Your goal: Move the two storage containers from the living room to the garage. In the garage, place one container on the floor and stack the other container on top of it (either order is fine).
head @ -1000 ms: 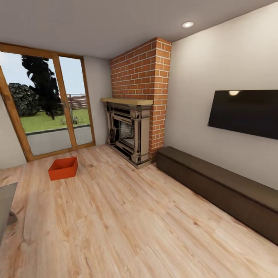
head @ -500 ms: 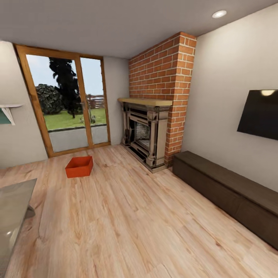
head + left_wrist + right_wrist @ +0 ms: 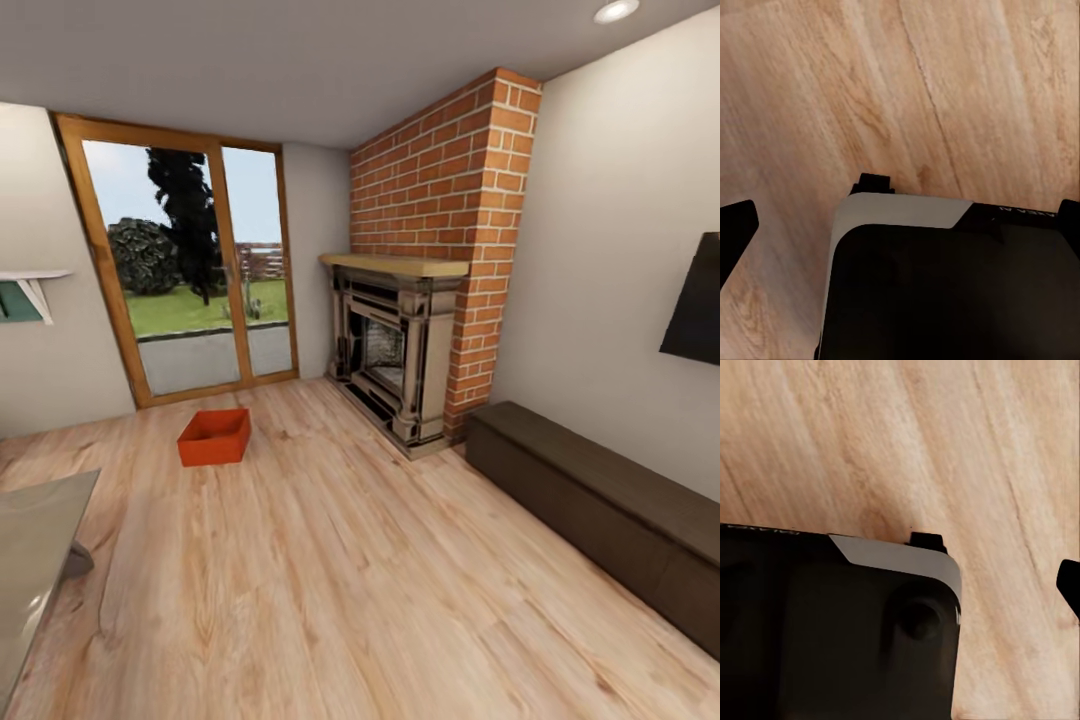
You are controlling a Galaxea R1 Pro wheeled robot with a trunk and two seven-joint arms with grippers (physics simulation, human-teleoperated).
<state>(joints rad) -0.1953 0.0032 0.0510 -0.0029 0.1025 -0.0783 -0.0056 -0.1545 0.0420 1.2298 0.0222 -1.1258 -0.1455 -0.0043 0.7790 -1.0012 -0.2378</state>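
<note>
On the light wood plank floor (image 3: 330,560) of the living room, one orange-red storage container (image 3: 214,437) sits open-topped and upright, well ahead of the robot and far from either arm's jaws, just in front of the wood-framed glass doors (image 3: 190,270). The second container cannot be seen. To the right of the bin, well apart from it, stands the brick fireplace (image 3: 420,300) with its pale mantel, and beyond that a long dark wooden bench (image 3: 600,500) runs along the right wall below the edge of a black TV (image 3: 695,305). A grey tabletop edge (image 3: 35,560) shows at the near left, and a small white wall shelf (image 3: 30,285) hangs on the left wall. The left wrist view looks down on a black-and-grey body of the robot (image 3: 945,285) over the plank floor, and the right wrist view shows a similar dark body (image 3: 832,622) above the same boards. How wide either pair of jaws stands cannot be told.
</note>
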